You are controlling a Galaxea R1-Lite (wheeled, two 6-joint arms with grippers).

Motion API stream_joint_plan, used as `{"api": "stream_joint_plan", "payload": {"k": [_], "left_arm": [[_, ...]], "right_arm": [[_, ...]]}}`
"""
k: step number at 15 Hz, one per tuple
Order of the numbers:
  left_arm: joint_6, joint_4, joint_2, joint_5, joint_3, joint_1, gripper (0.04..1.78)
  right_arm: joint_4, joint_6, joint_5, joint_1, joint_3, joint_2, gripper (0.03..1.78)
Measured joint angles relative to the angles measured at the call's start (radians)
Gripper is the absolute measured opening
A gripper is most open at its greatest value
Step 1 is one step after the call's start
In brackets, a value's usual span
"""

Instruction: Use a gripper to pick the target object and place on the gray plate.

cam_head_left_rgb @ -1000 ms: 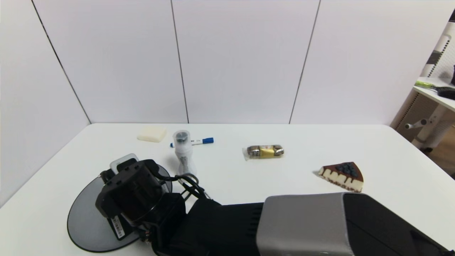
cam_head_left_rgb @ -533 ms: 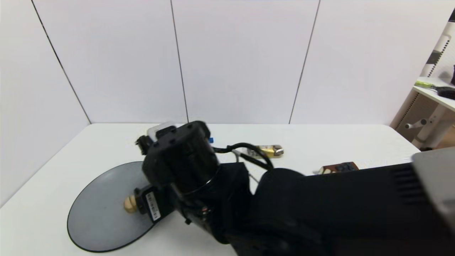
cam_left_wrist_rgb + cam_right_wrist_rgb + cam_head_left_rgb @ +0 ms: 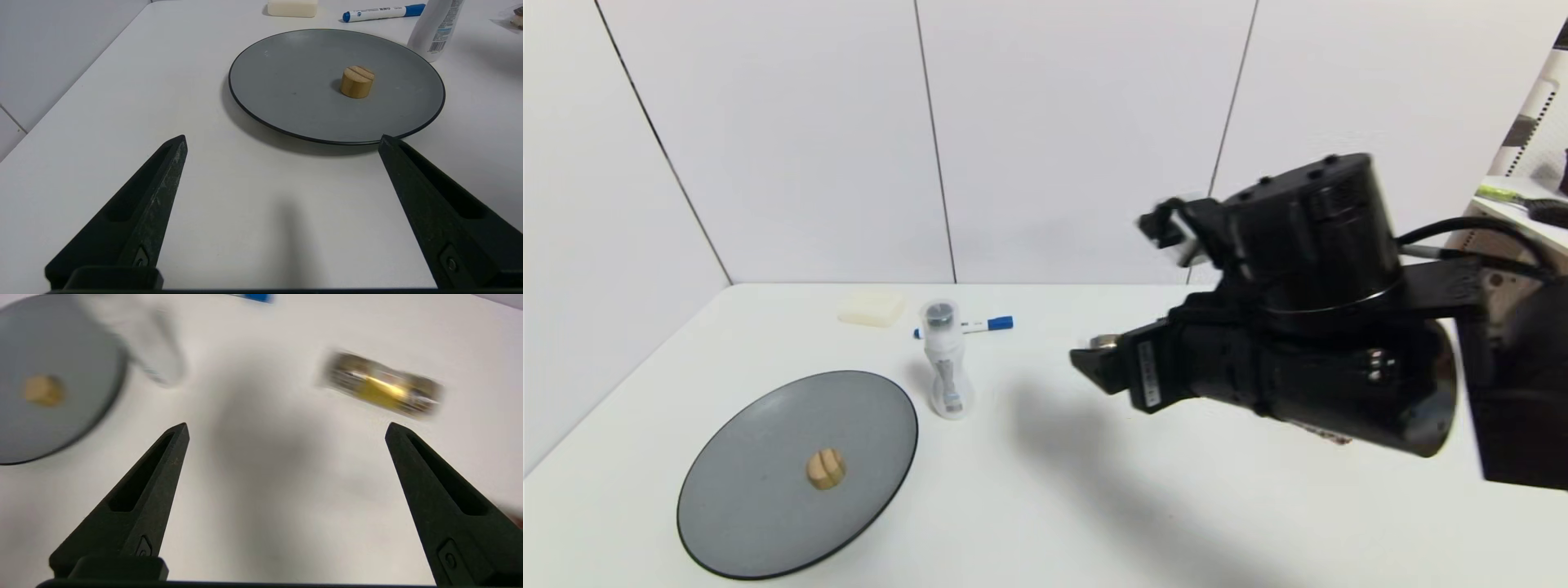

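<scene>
The target object (image 3: 826,469), a small tan lump with a groove, lies free near the middle of the gray plate (image 3: 743,506) at the front left. My right gripper (image 3: 1098,359) is open and empty, raised above the table's middle right, well away from the plate. In the right wrist view the right gripper (image 3: 286,428) has its jaws wide apart, with the plate (image 3: 41,428) and target object (image 3: 44,390) off to one side. My left gripper (image 3: 282,139) is open and empty, low over the table just short of the plate (image 3: 286,81), where the target object (image 3: 357,81) sits.
A white bottle (image 3: 945,359) stands right beside the plate's far right rim. A blue-capped marker (image 3: 980,325) and a cream block (image 3: 872,308) lie behind it. The gold-banded snack bar (image 3: 382,390) lies under the right gripper. The right arm hides the cake slice.
My right gripper was down over the plate. It has lifted, swung up and to the right, and the target object is left lying on the plate.
</scene>
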Motion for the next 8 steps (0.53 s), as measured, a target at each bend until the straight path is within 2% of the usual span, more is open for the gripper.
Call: {"api": "stream_joint_plan", "payload": {"k": [4, 8], "left_arm": [[0.000, 0.000, 0.000, 0.000, 0.000, 0.000, 1.69], [0.000, 0.000, 0.000, 0.000, 0.000, 0.000, 1.69]], "right_arm": [[0.083, -0.012, 0.002, -0.264, 0.141, -0.238, 1.68], [0.095, -0.037, 0.002, -0.473, 0.337, -0.487, 1.69]]}}
